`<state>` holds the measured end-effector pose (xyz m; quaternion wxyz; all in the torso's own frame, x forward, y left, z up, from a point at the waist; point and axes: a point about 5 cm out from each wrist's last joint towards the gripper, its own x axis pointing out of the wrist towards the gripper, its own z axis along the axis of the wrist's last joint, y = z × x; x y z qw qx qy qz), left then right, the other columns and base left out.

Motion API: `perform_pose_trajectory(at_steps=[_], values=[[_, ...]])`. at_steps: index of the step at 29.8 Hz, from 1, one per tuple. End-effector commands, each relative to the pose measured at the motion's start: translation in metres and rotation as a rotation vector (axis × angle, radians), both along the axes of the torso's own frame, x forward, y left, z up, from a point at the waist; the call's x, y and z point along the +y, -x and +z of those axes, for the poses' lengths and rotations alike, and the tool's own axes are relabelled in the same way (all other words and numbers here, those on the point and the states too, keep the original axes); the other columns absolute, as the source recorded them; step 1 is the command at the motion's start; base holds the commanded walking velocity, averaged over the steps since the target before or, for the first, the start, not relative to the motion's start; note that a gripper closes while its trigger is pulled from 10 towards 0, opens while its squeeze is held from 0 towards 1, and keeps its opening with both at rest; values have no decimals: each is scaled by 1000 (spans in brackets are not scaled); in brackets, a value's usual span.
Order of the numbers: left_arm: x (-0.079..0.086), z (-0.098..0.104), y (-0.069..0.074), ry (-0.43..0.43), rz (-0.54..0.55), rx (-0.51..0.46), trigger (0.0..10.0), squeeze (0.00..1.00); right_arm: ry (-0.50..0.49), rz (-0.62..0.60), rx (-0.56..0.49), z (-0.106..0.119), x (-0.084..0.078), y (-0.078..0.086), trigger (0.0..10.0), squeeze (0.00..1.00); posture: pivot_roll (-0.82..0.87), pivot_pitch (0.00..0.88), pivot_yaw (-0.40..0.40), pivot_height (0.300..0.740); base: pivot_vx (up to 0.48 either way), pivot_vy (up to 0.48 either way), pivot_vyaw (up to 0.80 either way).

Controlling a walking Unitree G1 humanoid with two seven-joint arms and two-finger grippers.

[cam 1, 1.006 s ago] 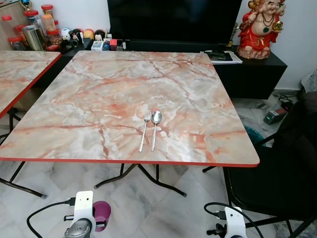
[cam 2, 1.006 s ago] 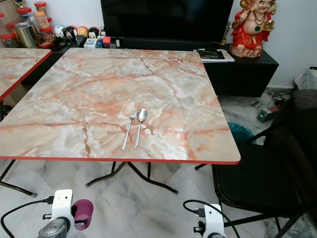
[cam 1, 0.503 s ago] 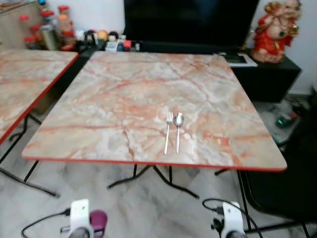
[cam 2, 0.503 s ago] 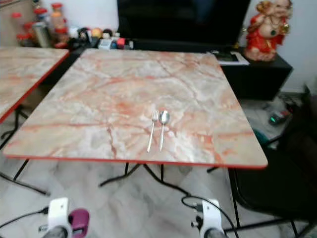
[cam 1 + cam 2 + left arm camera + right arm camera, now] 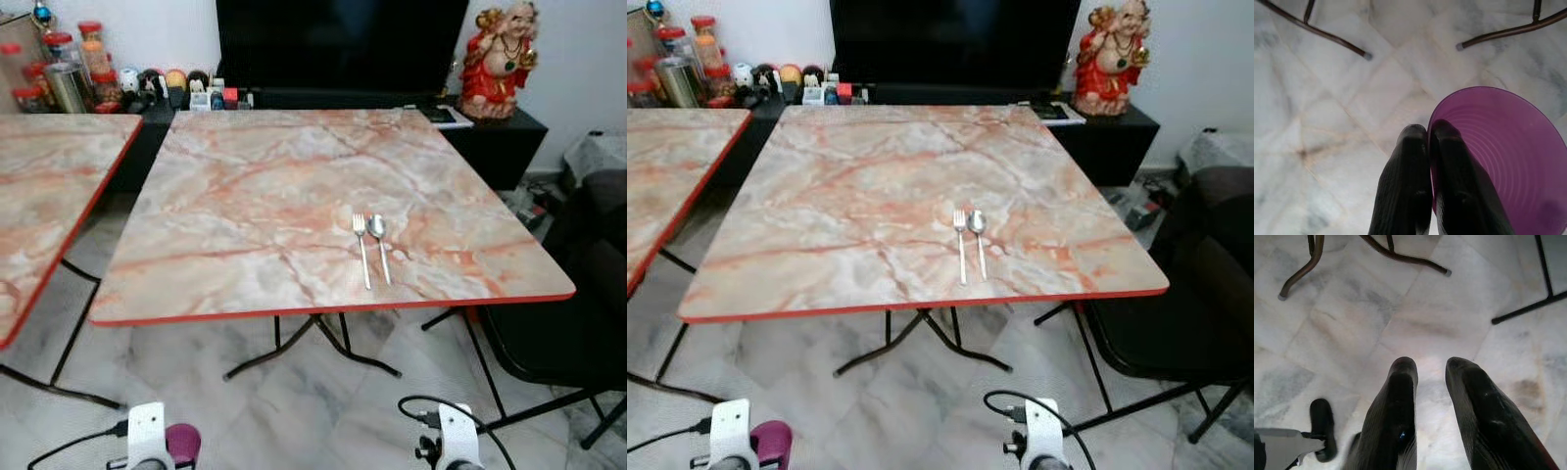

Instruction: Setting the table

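Note:
A fork (image 5: 361, 249) and a spoon (image 5: 380, 245) lie side by side near the front right of the marble-patterned table (image 5: 255, 196). My left gripper (image 5: 1429, 134) hangs low over the floor, shut on the rim of a purple cup (image 5: 1503, 156); the same purple cup (image 5: 182, 443) shows beside the left wrist at the bottom of the head views. Over the floor tiles, my right gripper (image 5: 1430, 367) hangs open with nothing between its fingers. Both arms are well below and in front of the table's red front edge.
A second marble table (image 5: 44, 196) stands at the left. A black chair (image 5: 568, 304) sits at the right of the main table. Behind are a TV (image 5: 338, 44), a red figurine (image 5: 498, 59), jars (image 5: 69, 69), and folding table legs (image 5: 313, 343) on the tiled floor.
The camera has swung and pulled back, so the table and cutlery sit further right and the left table shows more. Both arms hang as before, the left still holding the cup.

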<state>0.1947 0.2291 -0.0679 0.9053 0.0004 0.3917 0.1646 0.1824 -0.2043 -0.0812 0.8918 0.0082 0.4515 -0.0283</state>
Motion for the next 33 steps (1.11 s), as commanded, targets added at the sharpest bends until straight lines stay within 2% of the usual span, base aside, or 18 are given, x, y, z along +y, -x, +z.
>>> perform_pose_trajectory(at_steps=[1, 14, 19, 24, 33], values=[[-2, -1, 0, 12, 12, 5, 10000, 0, 3, -8, -6, 1, -2, -1, 10000, 0, 49, 0, -34, 728, 0, 480, 0], [2, -9, 17, 25, 27, 70, 10000, 0, 15, 18, -5, 1, -3, -1, 10000, 0, 55, 0, -38, 728, 0, 480, 0], [2, -11, 20, 27, 27, 77, 10000, 0, 46, 32, -3, 1, -4, -1, 10000, 0, 55, 0, -36, 728, 0, 480, 85], [2, -12, 22, 28, 27, 84, 10000, 0, 27, -5, -7, 1, -4, 0, 10000, 0, 53, 0, -33, 728, 0, 480, 225], [0, -14, 25, 31, 23, 95, 10000, 0, 49, 37, 0, 1, -4, 0, 10000, 0, 59, 0, -34, 728, 0, 480, 110]])
